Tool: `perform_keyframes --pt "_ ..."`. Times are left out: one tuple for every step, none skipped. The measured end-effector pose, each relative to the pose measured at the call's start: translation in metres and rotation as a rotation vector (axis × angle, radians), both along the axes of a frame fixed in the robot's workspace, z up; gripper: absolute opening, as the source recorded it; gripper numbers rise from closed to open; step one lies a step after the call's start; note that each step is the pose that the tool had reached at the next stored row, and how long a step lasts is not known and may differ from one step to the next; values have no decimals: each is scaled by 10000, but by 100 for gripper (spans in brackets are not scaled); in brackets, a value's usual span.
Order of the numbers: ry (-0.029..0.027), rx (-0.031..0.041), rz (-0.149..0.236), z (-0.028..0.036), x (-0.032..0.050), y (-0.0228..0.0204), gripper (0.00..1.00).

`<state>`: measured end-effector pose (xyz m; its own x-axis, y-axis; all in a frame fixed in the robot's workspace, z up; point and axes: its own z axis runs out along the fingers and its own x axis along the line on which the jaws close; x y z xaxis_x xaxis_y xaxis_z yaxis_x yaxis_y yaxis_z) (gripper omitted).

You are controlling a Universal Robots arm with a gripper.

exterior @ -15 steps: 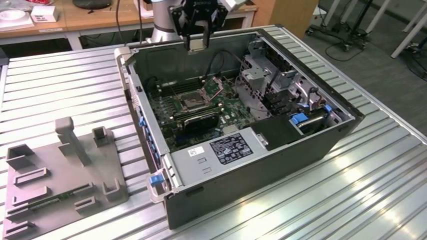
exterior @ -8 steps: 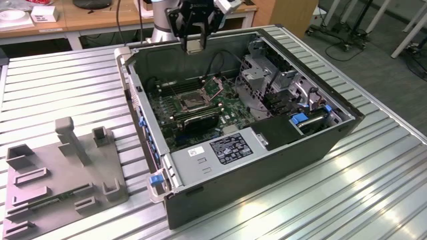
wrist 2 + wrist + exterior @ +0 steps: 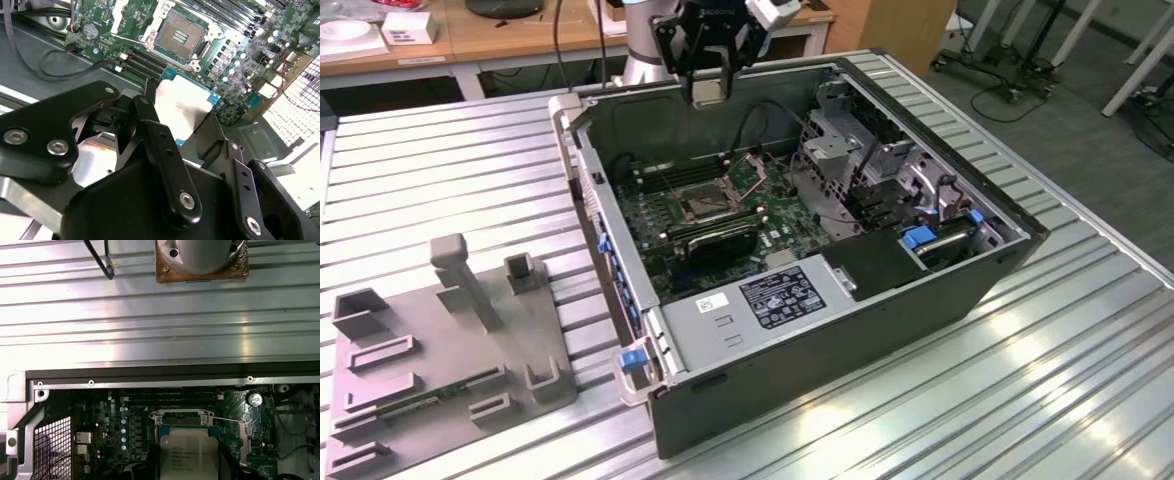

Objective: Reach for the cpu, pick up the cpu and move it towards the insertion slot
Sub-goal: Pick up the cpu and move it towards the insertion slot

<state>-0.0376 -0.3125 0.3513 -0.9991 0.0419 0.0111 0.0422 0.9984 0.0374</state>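
My gripper (image 3: pixel 707 92) hangs above the far wall of the open computer case (image 3: pixel 961 290), shut on the cpu (image 3: pixel 708 93). In both wrist views the cpu (image 3: pixel 182 107) (image 3: pixel 189 455) is a thin square chip with a silvery face, clamped between the black fingers (image 3: pixel 150 112). The insertion slot (image 3: pixel 703 205) is a square dark socket with a shiny metal frame on the green motherboard, below the gripper and nearer the camera in the exterior view. In the wrist views the insertion slot (image 3: pixel 180 35) (image 3: pixel 181 418) lies just beyond the chip's edge, its cover frame open.
A grey plastic holder (image 3: pixel 440 340) with a green circuit strip (image 3: pixel 420 398) stands on the ribbed metal table (image 3: pixel 440 170) at the exterior view's left. Inside the case are drive cages (image 3: pixel 861 165), cables (image 3: pixel 45 65) and memory slots (image 3: pixel 714 235). The arm's base (image 3: pixel 200 255) sits behind the case.
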Motion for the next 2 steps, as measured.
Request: perform_keyframes --pt "0 1 -1 0 0 0 55" --pt "0 2 -1 0 0 0 55"
